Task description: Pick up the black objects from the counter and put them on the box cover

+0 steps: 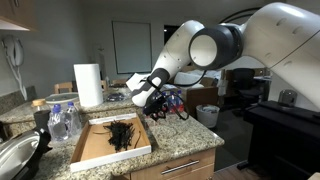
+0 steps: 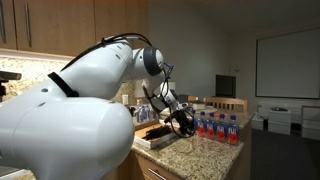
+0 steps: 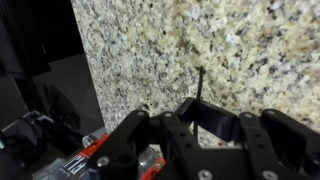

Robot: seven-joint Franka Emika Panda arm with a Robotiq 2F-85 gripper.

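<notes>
Over the speckled granite counter point(image 1: 185, 143), just past the far right corner of the box cover point(image 1: 93, 147), the gripper point(image 1: 160, 103) hangs from the big white arm that reaches in from 3 o'clock. Its fingers point(image 3: 228, 120) are drawn nearly together, with a slight gap between the tips, and in the wrist view they pinch the lower end of a thin black piece point(image 3: 200, 82). This sliver runs straight out from the gripper point(image 3: 207, 114) toward 12 o'clock, against the granite point(image 3: 230, 40), and whether its far end touches the stone cannot be told. The other black objects point(image 1: 120, 132) lie as a spidery clump inside the box cover, near its middle, at about 8 o'clock from the gripper and clear of the fingers. In both exterior views the held piece is too fine to make out against the dark gripper point(image 2: 182, 122). The box cover point(image 2: 153, 133) shows low beside the gripper at about 9 o'clock, and a row of red-labelled bottles point(image 2: 216, 126) stands at 3 o'clock from it. Clear water bottles point(image 1: 62, 120) stand at 9 o'clock of the box cover, a paper towel roll point(image 1: 88, 85) at 11 o'clock behind it, and a silver lidded appliance point(image 1: 15, 155) at the frame's 8 o'clock edge.
</notes>
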